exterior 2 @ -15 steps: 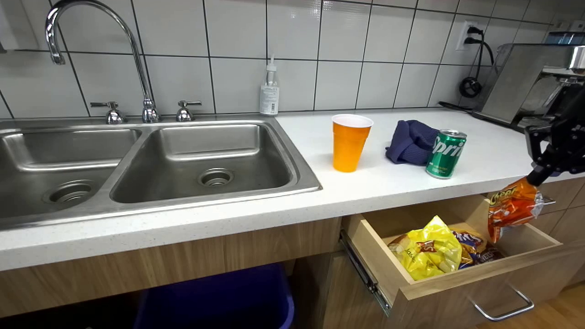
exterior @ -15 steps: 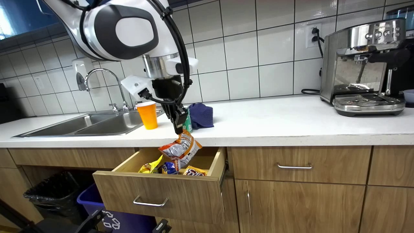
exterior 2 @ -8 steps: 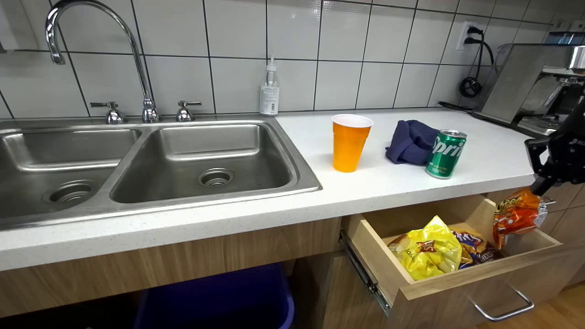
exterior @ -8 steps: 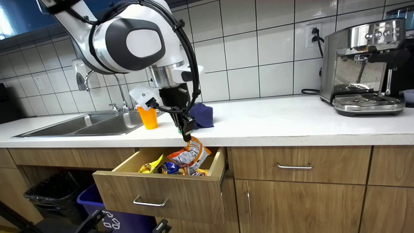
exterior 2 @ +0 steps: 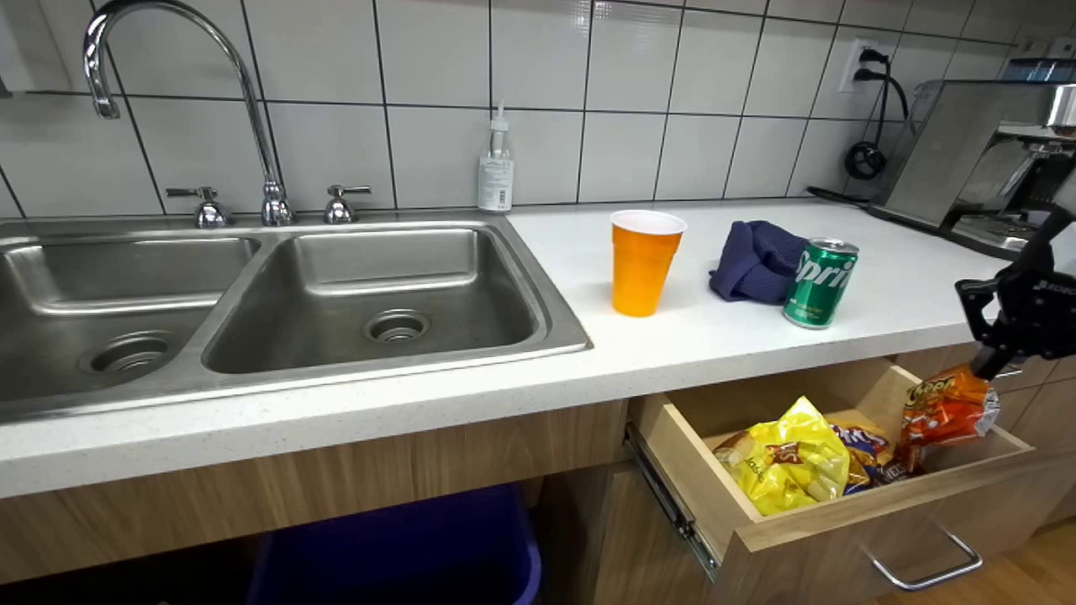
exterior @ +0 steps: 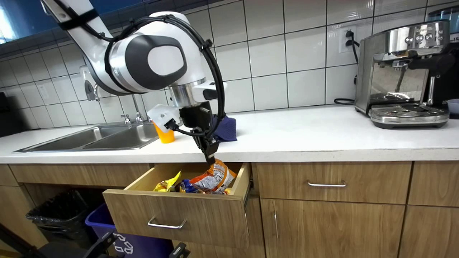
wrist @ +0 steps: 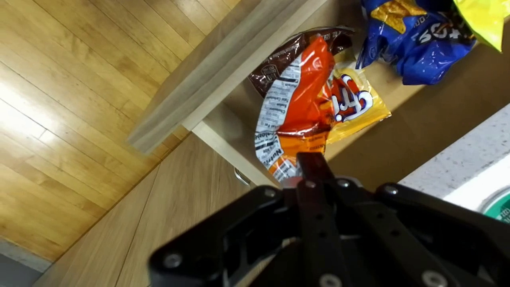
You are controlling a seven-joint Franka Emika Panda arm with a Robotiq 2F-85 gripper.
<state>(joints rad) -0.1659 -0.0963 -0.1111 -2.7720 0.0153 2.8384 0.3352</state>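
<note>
At the right end of the pulled-out drawer [exterior: 172, 208], the orange bag [exterior 2: 950, 412] hangs tilted from the gripper [exterior: 211, 160], its lower part inside the drawer. The gripper's jaws stand narrow, pinching the bag by its top edge. In the wrist view the orange bag overlaps the brown bag [wrist: 275, 67] and the gold bag [wrist: 352, 99]; whether it rests on them or hangs just above, I cannot tell. Left of these sits the blue bag [wrist: 422, 44], and at the left side of the drawer the crumpled yellow bag [exterior 2: 794, 462].

Beyond the drawer runs the white counter [exterior: 304, 143]. On it, in an exterior view, the green can [exterior 2: 821, 286] stands upright near the front edge, left of the gripper. Just beside the can, to its left, the blue cloth [exterior 2: 756, 260] lies bunched. Farther left the cup [exterior 2: 646, 269] stands upright, well apart from the can. The sink [exterior 2: 462, 307] fills the left part, with the faucet [exterior 2: 275, 206] on its far side and the bottle [exterior 2: 496, 176] by its far right corner. Far to the right stands the coffee machine [exterior: 398, 75]. Below the counter, left of the drawer's handle [exterior: 166, 225], are the blue bin [exterior: 150, 245] and, farther left, the black-lined bin [exterior: 71, 218].
</note>
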